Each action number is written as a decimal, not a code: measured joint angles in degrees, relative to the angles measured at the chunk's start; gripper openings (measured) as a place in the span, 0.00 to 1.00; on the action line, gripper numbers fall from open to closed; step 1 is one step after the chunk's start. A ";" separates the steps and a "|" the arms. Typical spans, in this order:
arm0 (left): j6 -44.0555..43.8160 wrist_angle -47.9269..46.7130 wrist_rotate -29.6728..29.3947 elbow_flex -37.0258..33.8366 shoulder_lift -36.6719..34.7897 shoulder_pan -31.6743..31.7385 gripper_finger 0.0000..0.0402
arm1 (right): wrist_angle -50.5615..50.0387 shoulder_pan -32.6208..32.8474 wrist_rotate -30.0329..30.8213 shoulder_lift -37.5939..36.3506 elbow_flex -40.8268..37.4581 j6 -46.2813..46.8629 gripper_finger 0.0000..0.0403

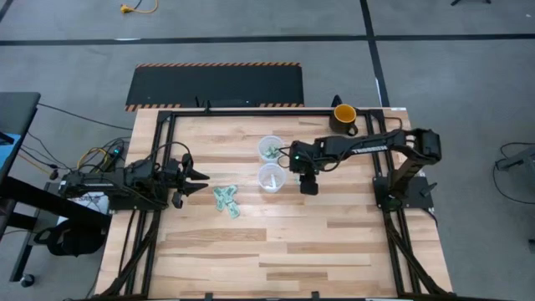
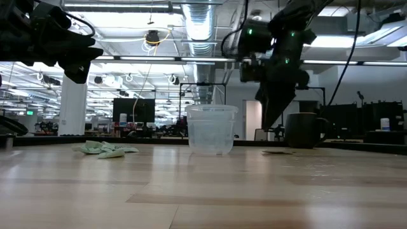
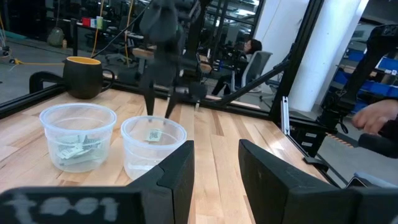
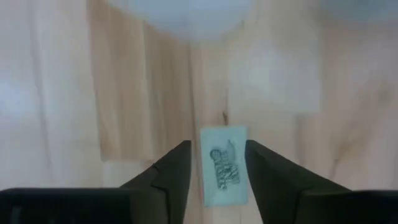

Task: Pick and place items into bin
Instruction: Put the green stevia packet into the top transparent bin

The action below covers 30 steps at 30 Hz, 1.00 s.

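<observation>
My right gripper (image 1: 308,187) points down, open, beside the nearer clear cup (image 1: 272,177). One flat green-and-white packet (image 4: 224,165) lies on the wood below it, showing between the fingers in the right wrist view; the low view shows the fingertips (image 2: 271,123) above the table, clear of it. The farther clear cup (image 1: 270,149) holds green packets (image 3: 78,148). More crumpled packets (image 1: 226,201) lie loose on the table near my left gripper (image 1: 201,177), which hovers open at the table's left. No bin other than the cups shows.
A dark mug with yellow inside (image 1: 344,117) stands near the far right corner. Black frame rails (image 1: 159,159) run along the table's left and right sides. Bare wood (image 1: 276,251) stretches toward the near edge. A person's hand (image 3: 376,117) shows beyond the table.
</observation>
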 joint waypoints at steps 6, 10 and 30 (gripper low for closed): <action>0.00 0.00 -0.02 -0.01 -0.02 -0.01 0.28 | -2.11 0.15 -0.21 4.67 -0.17 0.07 0.46; 0.00 -0.04 -0.49 -0.01 0.16 -0.01 0.28 | -2.25 0.10 -0.13 8.72 0.12 0.15 0.49; 0.00 -0.28 -1.49 -0.02 0.42 0.00 0.28 | -1.43 0.11 -0.26 6.75 -0.41 0.42 0.31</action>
